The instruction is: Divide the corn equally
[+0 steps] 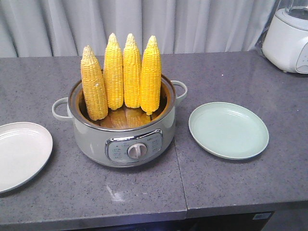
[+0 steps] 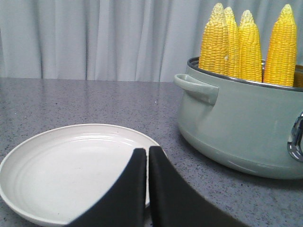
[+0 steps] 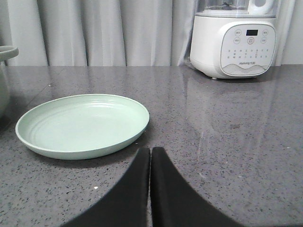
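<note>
Several yellow corn cobs stand upright, tips up, inside a pale green electric pot at the counter's middle; they also show as corn in the left wrist view. A white plate lies left of the pot and a pale green plate lies right of it, both bare. My left gripper is shut and empty, over the near edge of the white plate. My right gripper is shut and empty, just in front of the green plate. Neither arm shows in the front view.
A white blender base stands at the back right, seen as blender in the right wrist view. The pot has side handles and a front dial. Grey curtains hang behind the grey stone counter.
</note>
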Motion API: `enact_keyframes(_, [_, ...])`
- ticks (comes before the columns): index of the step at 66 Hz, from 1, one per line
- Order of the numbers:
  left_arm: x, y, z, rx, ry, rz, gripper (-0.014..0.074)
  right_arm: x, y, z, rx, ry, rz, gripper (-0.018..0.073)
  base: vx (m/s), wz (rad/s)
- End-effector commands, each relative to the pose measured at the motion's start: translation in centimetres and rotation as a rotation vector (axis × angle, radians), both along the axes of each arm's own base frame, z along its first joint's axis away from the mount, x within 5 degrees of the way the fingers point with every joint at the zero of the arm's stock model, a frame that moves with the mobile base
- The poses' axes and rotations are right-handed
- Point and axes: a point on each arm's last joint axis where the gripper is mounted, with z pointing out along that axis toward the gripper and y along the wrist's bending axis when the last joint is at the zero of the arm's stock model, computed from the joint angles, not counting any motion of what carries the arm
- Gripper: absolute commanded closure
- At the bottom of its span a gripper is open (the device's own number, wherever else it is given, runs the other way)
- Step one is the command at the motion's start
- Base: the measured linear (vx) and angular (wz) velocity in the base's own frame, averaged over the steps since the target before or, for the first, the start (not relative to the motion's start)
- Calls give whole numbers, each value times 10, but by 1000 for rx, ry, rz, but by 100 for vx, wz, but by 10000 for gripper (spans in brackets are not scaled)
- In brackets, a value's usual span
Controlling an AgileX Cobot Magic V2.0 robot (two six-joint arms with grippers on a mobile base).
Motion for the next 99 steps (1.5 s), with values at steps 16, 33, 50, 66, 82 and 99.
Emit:
enact_keyframes(16, [-1,0,-3,-14,-64,-1,602,0,1,2,-14,-63,11,568,1,2])
enact_keyframes(33, [-1,0,-3,-14,-64,-1,602,0,1,2,-14,-63,11,568,1,2])
enact_keyframes(50, [-1,0,-3,-14,-64,-1,602,0,1,2,-14,-63,11,568,3,2])
enact_keyframes(66, [-1,0,-3,-14,-64,-1,602,0,1,2,-14,-63,11,568,3,1])
enact_keyframes(82, [-1,0,-3,-14,-64,-1,602,0,1,2,-14,-63,11,568,0,-1])
enact_keyframes(99, [-1,0,-3,-14,-64,-1,602,0,1,2,-14,-63,11,568,0,0])
